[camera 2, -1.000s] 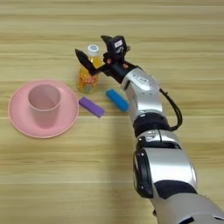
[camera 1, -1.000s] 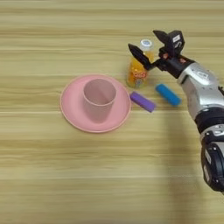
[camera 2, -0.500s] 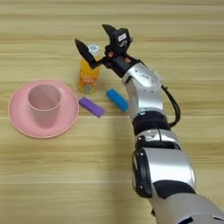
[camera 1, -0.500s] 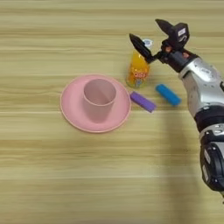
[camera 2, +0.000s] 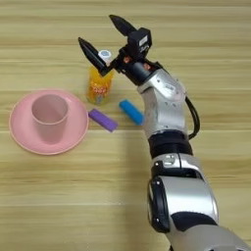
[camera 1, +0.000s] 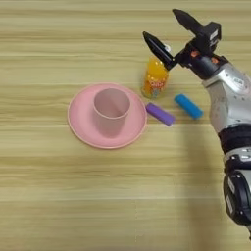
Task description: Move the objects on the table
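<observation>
Standing upright on the light wooden table [camera 1: 49, 196], the small orange-juice bottle [camera 1: 155, 79] shows a translucent orange body with a printed label on its lower half and a white cap [camera 2: 104, 54] on top. It sits just beyond the far right rim of a round pink plate [camera 1: 81, 130], which carries an upright pink cup [camera 1: 111, 110] near its centre.

Just right of the plate, the purple bar [camera 1: 160, 113] lies flat, a short rectangular block turned on a diagonal, its near end pointing away from the plate. Further right and a little apart from it lies the blue bar [camera 1: 188, 106], slightly longer, bright and rounded at its ends, on much the same diagonal. Both bars rest in front of the bottle, with the purple one closer to it.

The right gripper [camera 1: 167, 32] hangs above and behind the bottle with its two black fingers [camera 2: 90, 49] spread wide apart and nothing between them. One finger reaches out over the bottle's cap, the other points up and away toward the far side of the table. The silver forearm [camera 2: 162, 100] runs back from it toward the near right edge.
</observation>
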